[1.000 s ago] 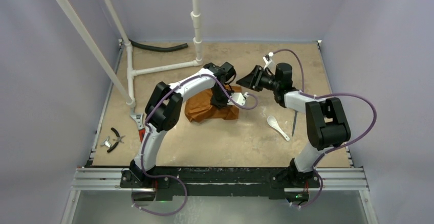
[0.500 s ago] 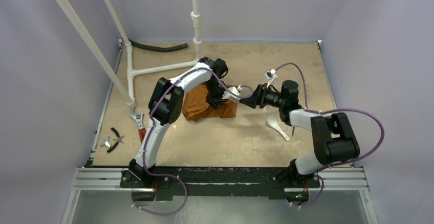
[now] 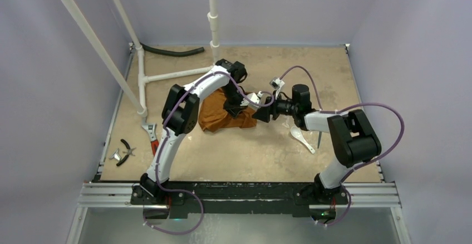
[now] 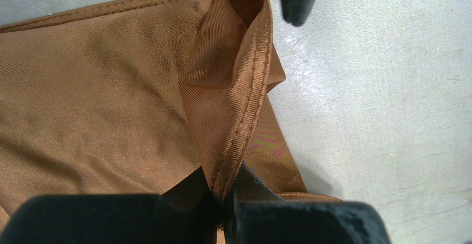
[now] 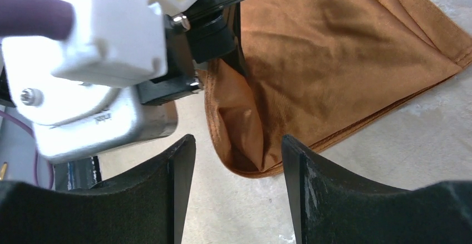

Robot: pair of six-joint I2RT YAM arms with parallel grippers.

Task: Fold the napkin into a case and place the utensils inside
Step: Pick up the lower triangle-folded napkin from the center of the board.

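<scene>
The rust-orange napkin (image 3: 214, 118) lies folded and creased mid-table. My left gripper (image 3: 238, 109) is shut on the napkin's stitched hem (image 4: 245, 121), holding a fold of cloth up from the right edge; its jaws (image 4: 229, 202) pinch that hem. My right gripper (image 3: 261, 113) is open, low and just right of the cloth, and the napkin's looped corner (image 5: 245, 144) sits ahead between its fingers (image 5: 178, 177) without touching them. A white spoon (image 3: 302, 138) and a thin grey utensil (image 3: 320, 138) lie right of the napkin, under the right arm.
A red-handled tool (image 3: 151, 138), black pliers (image 3: 128, 150) and a small metal clip (image 3: 115, 156) lie at the left edge. A white pipe frame (image 3: 167, 77) and a black hose (image 3: 172, 52) stand at the back left. The left wrist camera housing (image 5: 100, 60) sits close to my right fingers.
My right arm came down from the back and moved left to the napkin's right edge, its jaws standing wider. The left gripper stayed shut on the hem, shifting slightly.
</scene>
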